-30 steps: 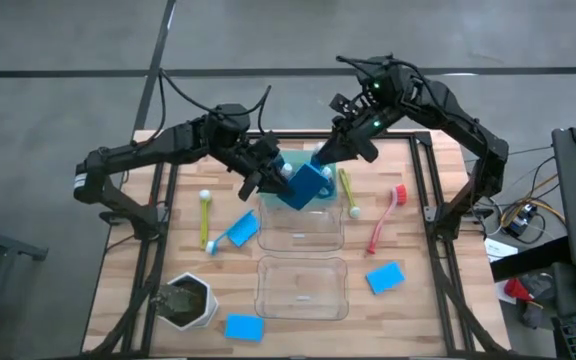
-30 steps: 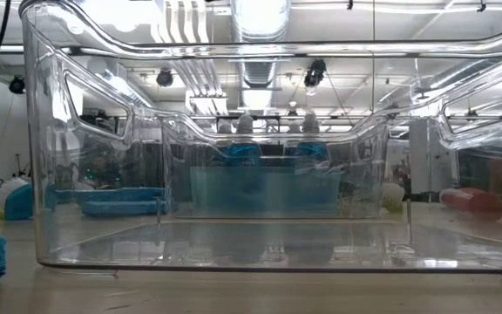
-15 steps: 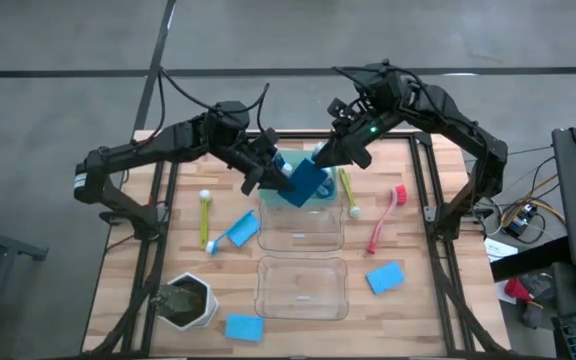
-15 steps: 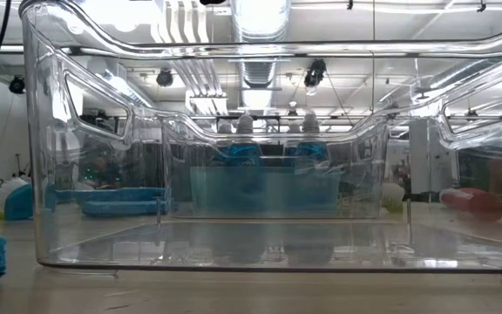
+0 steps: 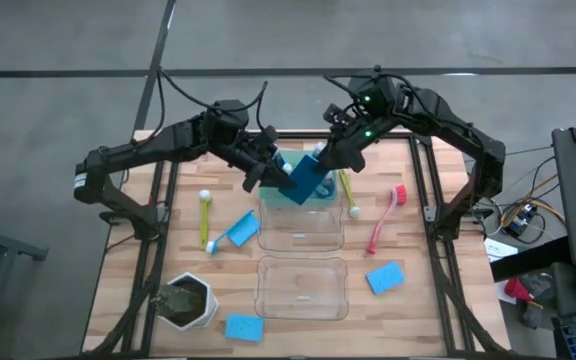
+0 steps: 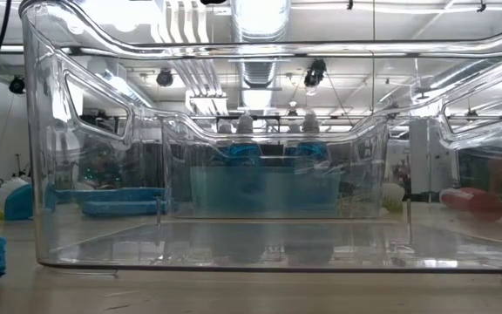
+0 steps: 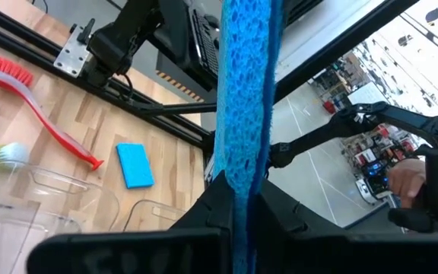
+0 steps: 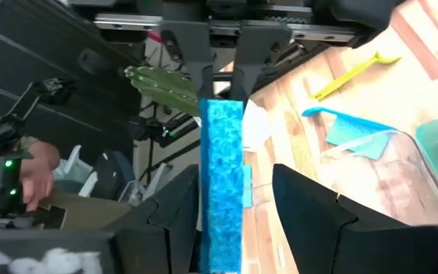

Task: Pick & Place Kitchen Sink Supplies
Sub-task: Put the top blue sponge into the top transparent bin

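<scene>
The left gripper (image 5: 265, 172) is clamped on a blue sponge (image 5: 304, 180) by its edge; the right gripper (image 5: 328, 160), fingers apart, straddles the far edge, above a clear bin (image 5: 340, 238); it looks light and squashy, best pinched across its thin faces.

bottles (image 6: 273, 144) blurred behind clear bin walls (image 6: 50, 157)

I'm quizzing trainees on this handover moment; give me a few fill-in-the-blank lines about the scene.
1. The left pincer is shut on a blue ____.
2. The right pincer's fingers stand ____ beside that sponge.
3. The red brush lies on the ____, outside the clear bins.

Missing: sponge; open; table
</scene>
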